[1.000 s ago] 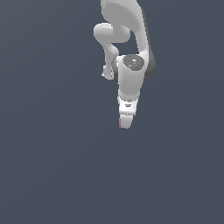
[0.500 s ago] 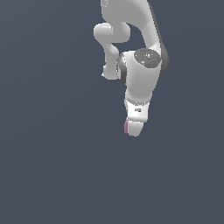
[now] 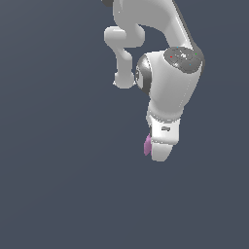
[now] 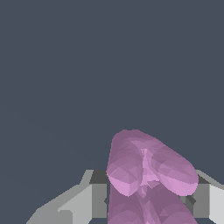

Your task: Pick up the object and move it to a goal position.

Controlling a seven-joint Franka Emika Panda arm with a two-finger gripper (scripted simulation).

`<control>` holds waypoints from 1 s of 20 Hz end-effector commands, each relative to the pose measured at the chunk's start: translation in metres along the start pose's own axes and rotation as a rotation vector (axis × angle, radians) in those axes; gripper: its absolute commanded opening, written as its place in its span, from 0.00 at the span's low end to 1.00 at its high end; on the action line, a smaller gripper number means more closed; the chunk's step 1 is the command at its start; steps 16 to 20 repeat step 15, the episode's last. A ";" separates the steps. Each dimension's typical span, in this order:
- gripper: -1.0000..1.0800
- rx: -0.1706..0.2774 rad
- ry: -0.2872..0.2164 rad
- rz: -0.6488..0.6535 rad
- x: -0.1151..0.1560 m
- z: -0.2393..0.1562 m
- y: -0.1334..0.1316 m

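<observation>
The object [image 4: 146, 168] is a pink-purple lumpy piece with rounded lobes. In the wrist view it sits between my two grey fingers [image 4: 85, 199], which close on it from both sides. In the exterior view only a small magenta sliver of the object [image 3: 147, 144] shows at the edge of my white hand. My gripper [image 3: 158, 153] hangs below the white-grey arm [image 3: 168, 82], held up over the plain dark surface. A finger shows below the hand in the exterior view.
A plain dark blue-grey surface [image 3: 58, 185] fills both views. No other objects, containers or edges show. The arm's upper links [image 3: 124, 39] reach in from the top of the exterior view.
The arm and hand have moved toward the exterior view's right and look larger, closer to the camera. The magenta object has travelled with the gripper.
</observation>
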State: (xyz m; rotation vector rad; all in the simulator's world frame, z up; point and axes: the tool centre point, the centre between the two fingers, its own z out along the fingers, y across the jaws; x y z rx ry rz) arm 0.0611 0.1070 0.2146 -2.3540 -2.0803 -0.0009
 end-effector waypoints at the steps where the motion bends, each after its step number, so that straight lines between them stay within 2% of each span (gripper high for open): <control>1: 0.00 0.000 0.000 0.000 0.004 -0.006 0.008; 10: 0.00 0.000 -0.001 0.000 0.012 -0.017 0.025; 20: 0.00 0.000 -0.001 0.000 0.013 -0.018 0.027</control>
